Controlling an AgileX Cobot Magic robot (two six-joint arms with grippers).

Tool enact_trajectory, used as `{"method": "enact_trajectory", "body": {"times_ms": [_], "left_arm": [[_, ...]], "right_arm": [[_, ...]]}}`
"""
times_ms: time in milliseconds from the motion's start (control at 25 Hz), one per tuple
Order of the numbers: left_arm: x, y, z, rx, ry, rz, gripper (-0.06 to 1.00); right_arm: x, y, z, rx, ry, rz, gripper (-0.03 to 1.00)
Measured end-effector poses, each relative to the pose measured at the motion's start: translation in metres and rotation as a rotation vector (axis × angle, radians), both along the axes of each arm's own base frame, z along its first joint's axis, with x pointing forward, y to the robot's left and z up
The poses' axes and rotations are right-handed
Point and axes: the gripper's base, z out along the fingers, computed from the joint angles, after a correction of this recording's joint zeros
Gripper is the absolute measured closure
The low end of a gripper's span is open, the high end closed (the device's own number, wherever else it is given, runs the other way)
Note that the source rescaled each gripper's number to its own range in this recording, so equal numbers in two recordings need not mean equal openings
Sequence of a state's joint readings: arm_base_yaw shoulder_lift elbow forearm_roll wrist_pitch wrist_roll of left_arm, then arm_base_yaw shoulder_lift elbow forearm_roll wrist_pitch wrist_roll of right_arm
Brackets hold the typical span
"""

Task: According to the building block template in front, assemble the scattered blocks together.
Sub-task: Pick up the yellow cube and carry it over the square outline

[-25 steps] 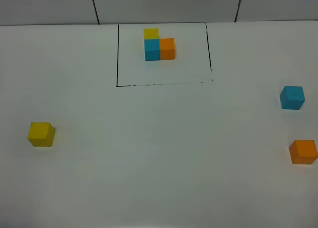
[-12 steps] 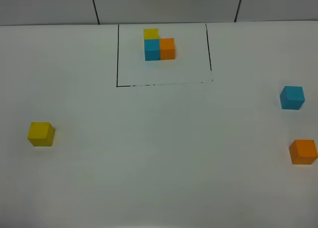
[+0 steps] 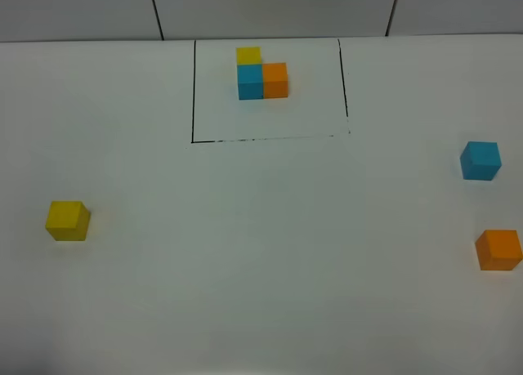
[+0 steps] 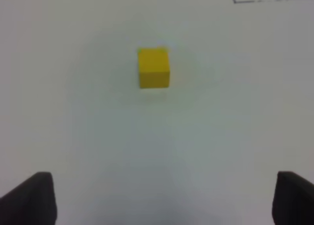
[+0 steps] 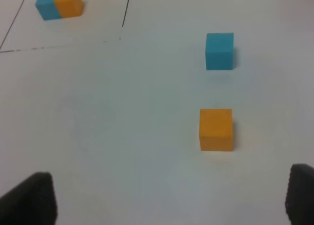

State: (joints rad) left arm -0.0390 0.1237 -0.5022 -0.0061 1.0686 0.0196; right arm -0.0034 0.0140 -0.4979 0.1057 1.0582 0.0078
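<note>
- The template [image 3: 261,73] sits mid-way along the bench's [image 3: 245,277] far edge, inside a black frame [image 3: 193,89].
- The yellow cube [image 3: 67,220] lies near the left edge. The left gripper [image 4: 162,200], jaws spread and empty, has it straight ahead, about centred between the fingers, faces square to them, still well apart.
- The orange cube [image 3: 498,249] and blue cube [image 3: 480,160] lie by the right edge. The right gripper [image 5: 169,200], also spread and empty, faces orange first, with blue beyond.
- The left arm looks nearer to yellow, so a straight advance should reach it.

A white table [image 3: 261,269] meets a grey panelled wall [image 3: 278,7] with dark seams
</note>
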Motion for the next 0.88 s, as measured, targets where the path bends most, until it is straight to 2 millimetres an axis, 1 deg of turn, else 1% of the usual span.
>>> {"method": "enact_trajectory", "body": {"times_ms": [80,120,320,520,600,720,880], "left_arm": [[0.012,0.003,0.001,0.037,0.068,0.015,-0.03],[0.02,0.004,0.003,0.057,0.099,0.025,-0.05],[0.064,0.006,0.018,0.071,0.236,0.077,-0.06],[0.122,0.006,0.025,0.081,0.412,0.108,-0.06],[0.146,0.005,0.023,0.089,0.475,0.112,-0.06],[0.181,0.004,0.012,0.091,0.572,0.119,-0.06],[0.214,0.0,-0.005,0.069,0.631,0.115,-0.06]], "right_arm": [[0.0,0.0,0.0,0.0,0.0,0.0,0.01],[0.0,0.0,0.0,0.0,0.0,0.0,0.01],[0.0,0.0,0.0,0.0,0.0,0.0,0.01],[0.0,0.0,0.0,0.0,0.0,0.0,0.03],[0.0,0.0,0.0,0.0,0.0,0.0,0.03],[0.0,0.0,0.0,0.0,0.0,0.0,0.03],[0.0,0.0,0.0,0.0,0.0,0.0,0.03]]}}
